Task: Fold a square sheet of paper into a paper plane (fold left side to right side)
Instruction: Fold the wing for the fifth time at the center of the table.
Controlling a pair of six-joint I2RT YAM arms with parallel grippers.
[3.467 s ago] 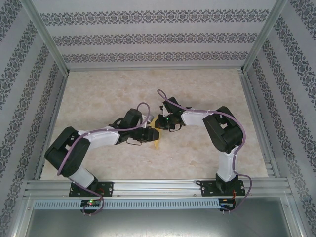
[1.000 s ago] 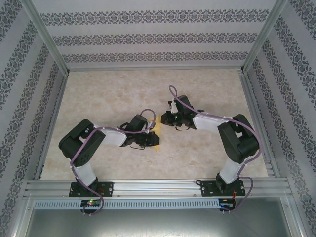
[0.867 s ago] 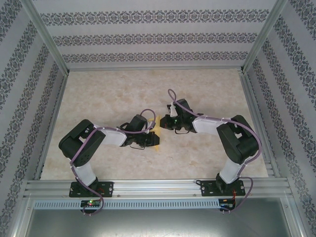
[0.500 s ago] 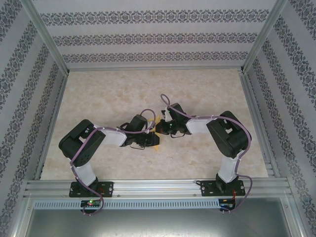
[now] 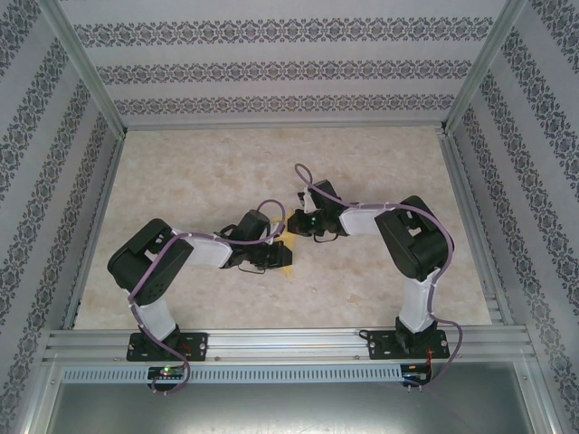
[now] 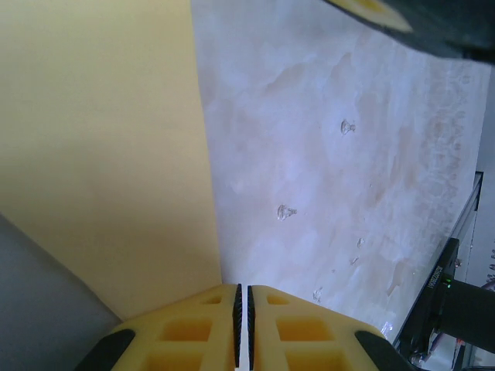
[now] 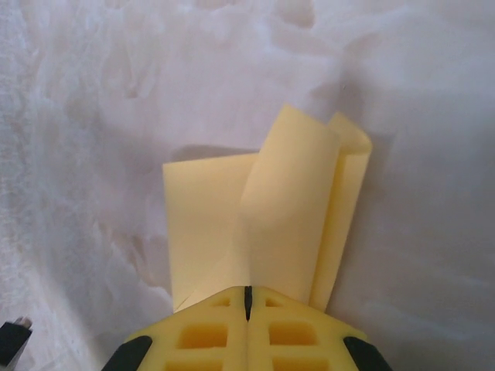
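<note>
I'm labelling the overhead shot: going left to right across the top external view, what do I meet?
Left arm's elbow → left gripper → square sheet of paper → right arm's elbow. The right gripper overlaps the paper, so I leave it out of the order.

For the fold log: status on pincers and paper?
Left pincer shut at sheet edge; right pincer shut at its folded-over flap. Sheet partly folded, no plane yet. Nothing blocking.
</note>
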